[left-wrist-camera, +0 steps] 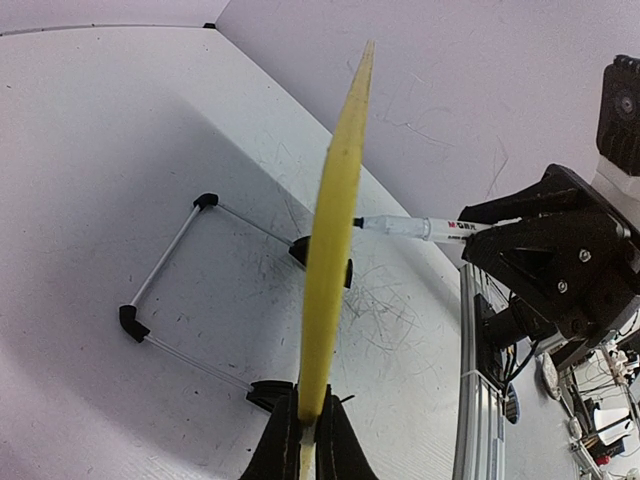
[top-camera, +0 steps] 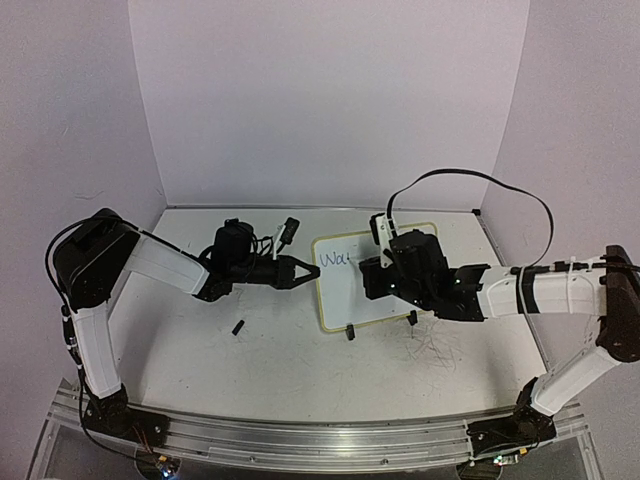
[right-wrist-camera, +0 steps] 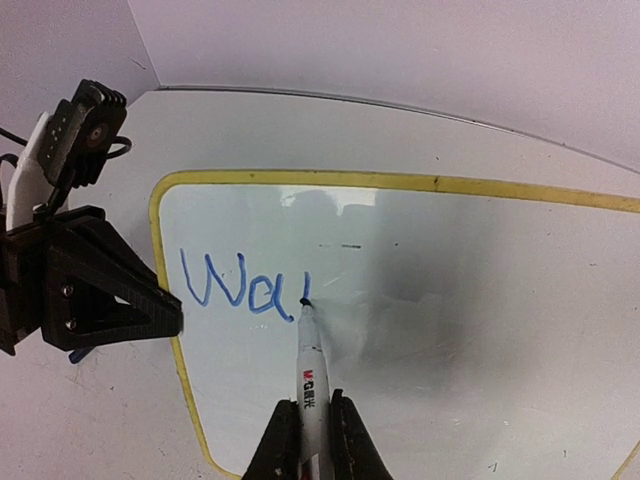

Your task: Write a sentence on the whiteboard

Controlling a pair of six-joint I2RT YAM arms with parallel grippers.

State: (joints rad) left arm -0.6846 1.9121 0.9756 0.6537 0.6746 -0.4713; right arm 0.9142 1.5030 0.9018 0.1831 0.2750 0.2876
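The right claw (right-wrist-camera: 308,418) is pinched on a marker (right-wrist-camera: 311,365), its tip touching the whiteboard (right-wrist-camera: 450,300) just ahead of the fingers, at the end of the blue letters "Wa" and the first stroke of a third, all there is of the sentence (right-wrist-camera: 235,283). The left claw (left-wrist-camera: 308,412), facing it from the far side of the writing, is clamped on the board's yellow-framed edge. In the left wrist view a wire stand (left-wrist-camera: 165,265) rests on the scuffed table (left-wrist-camera: 90,130), left of the fingers

Surface (top-camera: 300,375): grey, scuffed; scribble marks (top-camera: 437,347) right of centre.
Whiteboard (top-camera: 345,290): centre, on two black clips (top-camera: 351,333).
Black piece (top-camera: 239,327): loose, left of centre.
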